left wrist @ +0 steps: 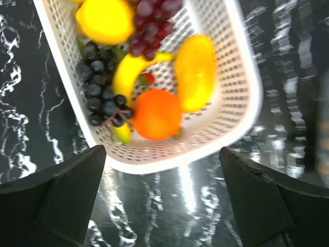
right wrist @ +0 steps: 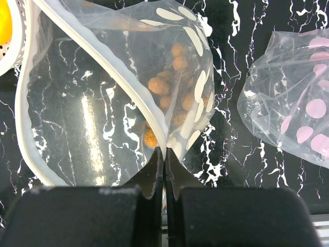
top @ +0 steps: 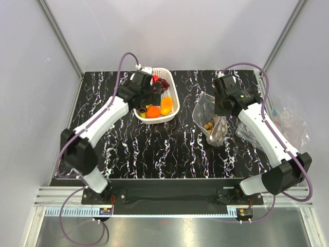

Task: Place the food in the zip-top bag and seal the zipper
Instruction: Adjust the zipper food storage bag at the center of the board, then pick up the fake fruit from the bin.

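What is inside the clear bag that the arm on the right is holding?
A cluster of tan grapes lies inside the zip-top bag, whose edge the right gripper pinches. The crumpled plastic and its white print hide part of the cluster.

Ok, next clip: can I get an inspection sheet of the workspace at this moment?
Surface: black white-veined marble tabletop.
Job's things: clear zip-top bag open, tan grapes inside; round orange, yellow banana, dark purple grapes, yellow lemon in white lattice plastic basket.
Clutter: crumpled pink-dotted plastic bag at right.
Grippers: left gripper open over basket; right gripper shut on zip-top bag's rim.
Cables: purple cables looping from both arms.
Surroundings: pale enclosure walls.
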`<state>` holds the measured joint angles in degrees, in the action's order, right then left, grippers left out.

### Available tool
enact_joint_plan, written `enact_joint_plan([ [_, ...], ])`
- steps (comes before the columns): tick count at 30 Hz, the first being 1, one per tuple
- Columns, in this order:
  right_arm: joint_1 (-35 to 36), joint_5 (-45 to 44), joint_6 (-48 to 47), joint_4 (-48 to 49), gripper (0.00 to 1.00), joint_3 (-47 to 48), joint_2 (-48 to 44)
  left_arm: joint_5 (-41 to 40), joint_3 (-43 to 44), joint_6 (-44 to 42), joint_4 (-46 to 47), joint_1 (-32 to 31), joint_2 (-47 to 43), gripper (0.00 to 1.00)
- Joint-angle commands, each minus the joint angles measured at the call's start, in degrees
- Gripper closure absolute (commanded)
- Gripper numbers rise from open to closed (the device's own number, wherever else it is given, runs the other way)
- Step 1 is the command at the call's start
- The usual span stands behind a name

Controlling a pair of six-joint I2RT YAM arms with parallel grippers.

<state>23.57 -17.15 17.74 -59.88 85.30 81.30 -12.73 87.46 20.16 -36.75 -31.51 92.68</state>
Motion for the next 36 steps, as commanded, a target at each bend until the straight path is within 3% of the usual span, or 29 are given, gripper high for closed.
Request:
enact_joint_plan([
  [1, -0.2, -1.2, -1.2, 0.3, 1.00, 1.7, -1.6, 1.0, 2.5, -6.4, -1.7, 2.1, 4.9, 0.01],
  [7, -0.2, -0.5, -1.7, 1.9, 1.00, -0.3, -2.5, 1.0, 6.3, -8.1, -2.3, 2.6, 12.4, 0.03],
  [11, -0.2, -0.2, -1.8, 2.5, 1.00, -1.4, -3.0, 1.0, 10.3, -9.3, -3.9, 2.8, 18.0, 0.08],
  [19, -0.2, 0.1, -1.7, 3.4, 1.00, -3.2, -3.9, 2.7, 10.0, -10.9, -2.9, 2.9, 22.1, 0.23],
  [22, -0.2, 0.4, -1.7, 3.5, 1.00, -3.6, -4.0, 3.8, 11.0, -10.2, -3.8, 2.8, 24.2, 0.23],
  [26, -0.1, 0.8, -1.7, 3.4, 1.00, -3.6, -4.0, 6.4, 11.0, -9.9, -3.5, 2.9, 24.9, 0.13],
  [32, -0.1, 1.3, -1.3, 3.0, 1.00, -3.3, -4.4, 7.9, 12.6, -10.0, -5.0, 2.8, 26.7, 0.14],
  [36, -0.2, 1.6, -0.8, 2.7, 1.00, -3.6, -5.2, 5.4, 14.9, -9.5, -6.7, 2.7, 27.7, 0.09],
])
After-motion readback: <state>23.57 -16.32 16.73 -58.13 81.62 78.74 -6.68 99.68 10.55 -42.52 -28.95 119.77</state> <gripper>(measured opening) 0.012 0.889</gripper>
